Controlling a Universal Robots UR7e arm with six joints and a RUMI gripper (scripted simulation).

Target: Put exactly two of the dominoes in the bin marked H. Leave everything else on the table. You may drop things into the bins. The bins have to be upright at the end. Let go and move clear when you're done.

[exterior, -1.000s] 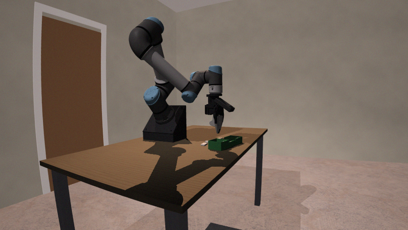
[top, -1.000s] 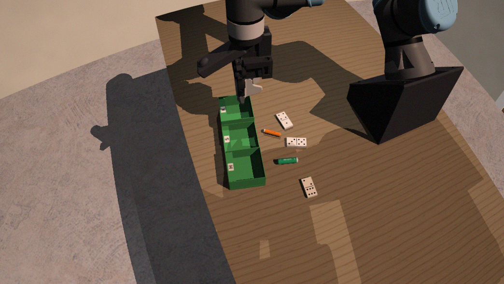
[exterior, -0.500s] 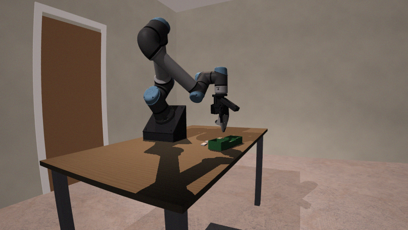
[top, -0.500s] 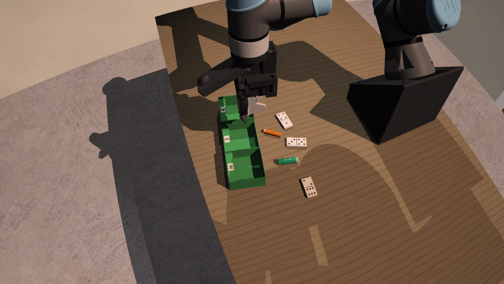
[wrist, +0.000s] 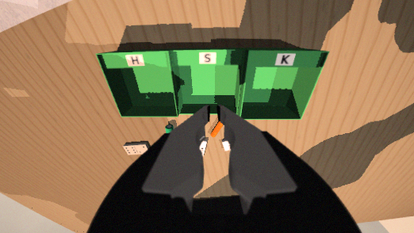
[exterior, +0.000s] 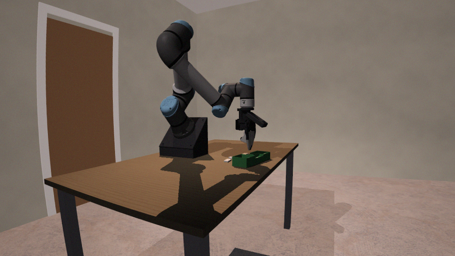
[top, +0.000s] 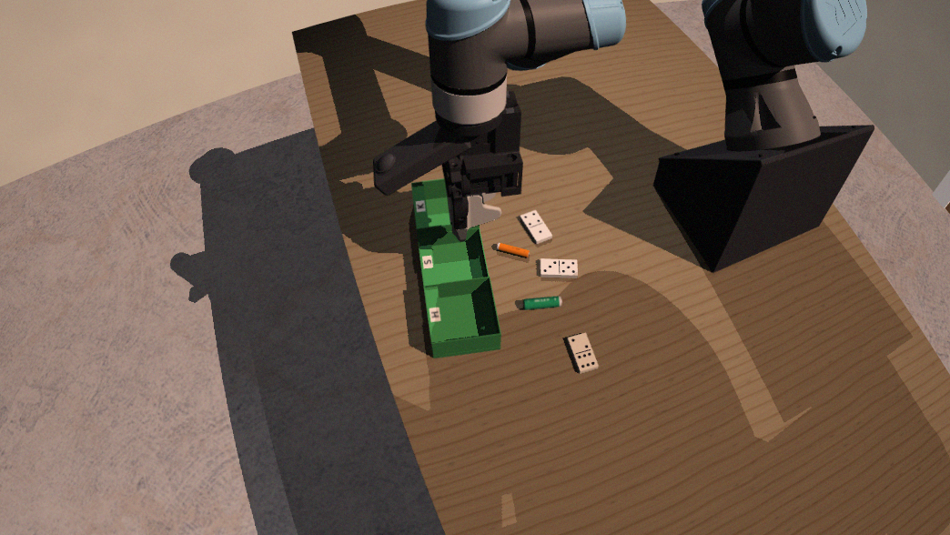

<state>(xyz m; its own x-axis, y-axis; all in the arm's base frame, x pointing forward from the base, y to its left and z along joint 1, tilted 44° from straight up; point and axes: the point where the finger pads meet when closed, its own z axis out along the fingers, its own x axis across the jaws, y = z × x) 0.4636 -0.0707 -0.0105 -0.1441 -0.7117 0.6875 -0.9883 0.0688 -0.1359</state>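
In the top view my pincer (top: pixel 462 234) (exterior: pixel 249 148) (wrist: pixel 213 106) is narrow, holding nothing, over the green bins above centre. The three dominoes lie on the table: one (top: pixel 535 227) (wrist: pixel 226 146) right of my fingers, another (top: pixel 559 268) (exterior: pixel 230 157) (wrist: pixel 203 147) below it, the third (top: pixel 581 352) (exterior: pixel 227 160) (wrist: pixel 136 148) lower right of centre. Bin H (top: pixel 465 345) (exterior: pixel 238 161) (wrist: pixel 148 116), at the row's lower end, stands upright with no domino inside.
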